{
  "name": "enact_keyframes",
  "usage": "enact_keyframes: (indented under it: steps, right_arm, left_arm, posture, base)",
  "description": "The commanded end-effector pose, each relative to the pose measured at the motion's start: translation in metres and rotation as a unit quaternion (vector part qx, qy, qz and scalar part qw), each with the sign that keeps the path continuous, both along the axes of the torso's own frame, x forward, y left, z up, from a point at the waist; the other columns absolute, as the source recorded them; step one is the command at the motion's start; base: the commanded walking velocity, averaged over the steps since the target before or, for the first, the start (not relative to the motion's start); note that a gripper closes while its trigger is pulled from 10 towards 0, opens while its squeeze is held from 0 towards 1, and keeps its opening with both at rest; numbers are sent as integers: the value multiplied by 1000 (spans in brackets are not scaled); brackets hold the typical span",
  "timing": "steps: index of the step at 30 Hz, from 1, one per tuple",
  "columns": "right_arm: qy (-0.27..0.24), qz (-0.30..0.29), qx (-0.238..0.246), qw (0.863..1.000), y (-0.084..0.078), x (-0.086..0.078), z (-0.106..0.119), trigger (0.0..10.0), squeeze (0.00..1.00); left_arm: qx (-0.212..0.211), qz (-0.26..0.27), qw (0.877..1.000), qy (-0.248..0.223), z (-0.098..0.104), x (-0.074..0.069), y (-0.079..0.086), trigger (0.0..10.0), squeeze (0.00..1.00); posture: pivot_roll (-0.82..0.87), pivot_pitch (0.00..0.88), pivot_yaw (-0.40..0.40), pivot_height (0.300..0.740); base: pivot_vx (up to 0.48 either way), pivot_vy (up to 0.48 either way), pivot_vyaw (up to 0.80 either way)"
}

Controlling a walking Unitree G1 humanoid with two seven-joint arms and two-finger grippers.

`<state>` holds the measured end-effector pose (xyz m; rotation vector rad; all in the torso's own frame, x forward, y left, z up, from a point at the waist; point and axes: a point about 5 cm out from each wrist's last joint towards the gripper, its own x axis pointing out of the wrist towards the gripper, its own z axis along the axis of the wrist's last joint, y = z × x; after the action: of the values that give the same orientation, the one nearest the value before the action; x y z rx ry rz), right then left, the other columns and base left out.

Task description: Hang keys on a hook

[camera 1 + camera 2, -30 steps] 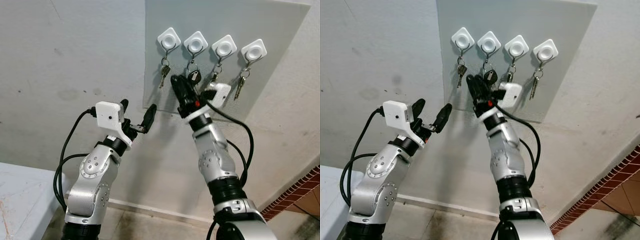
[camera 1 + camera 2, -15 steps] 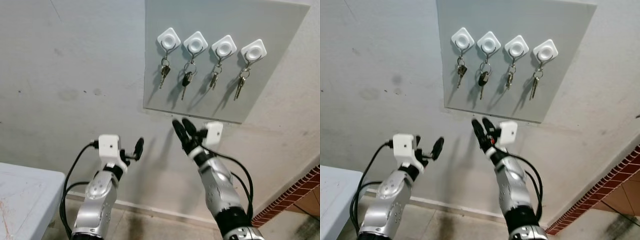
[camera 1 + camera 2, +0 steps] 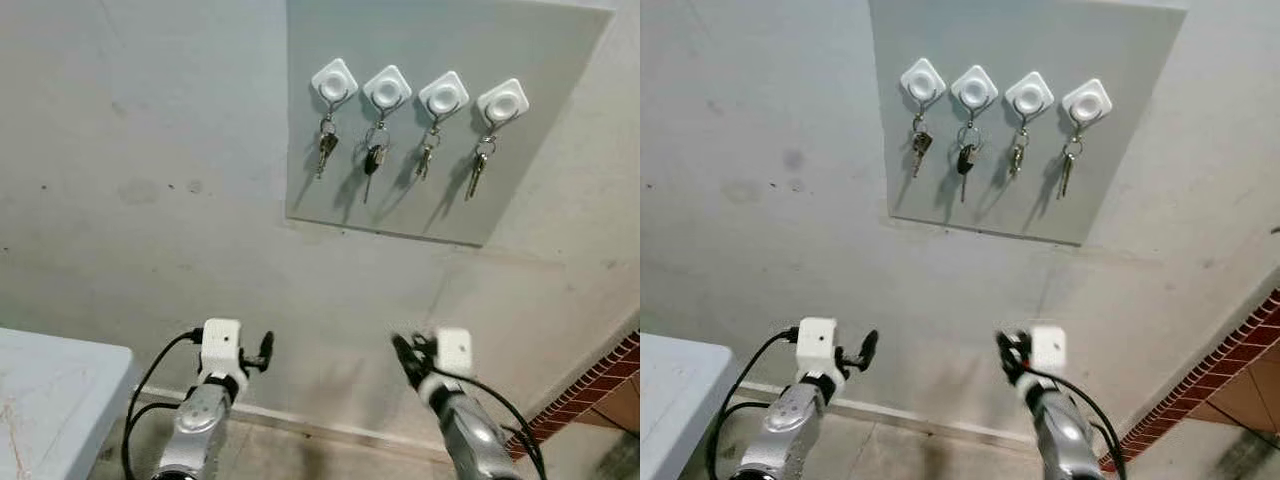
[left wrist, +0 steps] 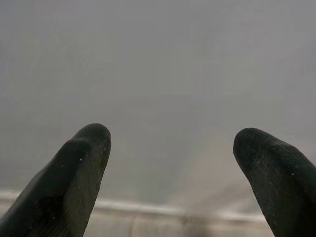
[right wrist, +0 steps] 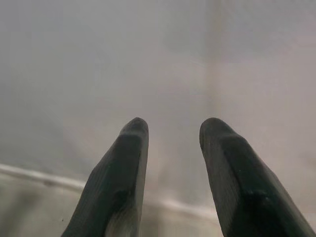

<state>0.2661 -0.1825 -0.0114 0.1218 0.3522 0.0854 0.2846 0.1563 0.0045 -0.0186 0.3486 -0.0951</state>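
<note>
A grey board is fixed to the wall, well above both grippers. Four white hooks sit in a row near its upper edge, and each carries a set of keys hanging straight down against the board. The set on the second hook from the robot's left has a black-headed key; the other three sets look like plain metal.

The left gripper is low, level with the bottom of the wall, below and left of the board's lower left corner. In the left wrist view its two fingers are spread wide, with nothing between them — bare wall and a pale baseboard lie ahead.

The right gripper is at about the same height, below the board's lower edge. Its fingers are parted by a narrower gap and hold nothing.

Between the grippers and the board's lower edge, the wall is bare. A white tabletop lies to the left of the left arm — its corner is near the arm's cable. A brick edge runs to the right of the right arm.
</note>
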Motion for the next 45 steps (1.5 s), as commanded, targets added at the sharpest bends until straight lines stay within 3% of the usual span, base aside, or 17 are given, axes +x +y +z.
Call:
enact_keyframes:
  steps: [1, 8, 13, 15, 25, 27, 35, 36, 43, 45]
  right_arm:
    - [27, -15, -16, 999, -5, -8, -9, 10000, 0]
    - [142, -62, -50, 987, -27, -56, -45, 10000, 0]
    - [180, -75, -58, 979, -30, -73, -56, 10000, 0]
    - [204, -78, -64, 974, -31, -84, -62, 10000, 0]
    - [264, -91, -53, 959, -26, -115, -79, 10000, 0]
    - [285, -116, -44, 951, -29, -127, -84, 10000, 0]
    - [292, -152, -28, 944, -37, -141, -86, 10000, 0]
    - [299, -161, -29, 940, -40, -147, -88, 10000, 0]
    - [318, -168, -27, 933, -40, -156, -91, 10000, 0]
    - [316, -168, -25, 933, -40, -156, -91, 10000, 0]
  left_arm:
    - [-8, 5, 999, 30, -9, -4, 4, 10000, 0]
    - [-57, 45, 989, 132, -39, -28, 19, 10000, 0]
    - [-52, 45, 986, 155, -48, -38, 18, 10000, 0]
    - [-22, 38, 984, 174, -56, -49, 19, 10000, 0]
    - [-17, 57, 975, 214, -73, -77, 27, 10000, 0]
    - [10, 31, 976, 217, -76, -84, 24, 10000, 0]
    - [73, 15, 970, 230, -83, -100, 32, 10000, 0]
    - [104, 11, 967, 232, -85, -105, 34, 10000, 0]
    - [113, 2, 960, 257, -90, -112, 33, 10000, 0]
    - [84, 16, 961, 262, -90, -111, 31, 10000, 0]
  posture:
    - [-8, 0, 10, 740]
    - [-32, 0, 26, 740]
    - [-32, 0, 27, 740]
    - [-32, 0, 27, 740]
    - [-57, 0, 23, 740]
    - [-72, 0, 35, 740]
    - [-94, 0, 46, 740]
    - [-85, 0, 39, 740]
    - [-75, 0, 23, 740]
    - [-69, 0, 16, 740]
  base:
    - [0, 0, 0]
    - [0, 0, 0]
    - [0, 0, 0]
    - [0, 0, 0]
    - [0, 0, 0]
    - [0, 0, 0]
    - [0, 0, 0]
    - [0, 0, 0]
    - [0, 0, 0]
    - [0, 0, 0]
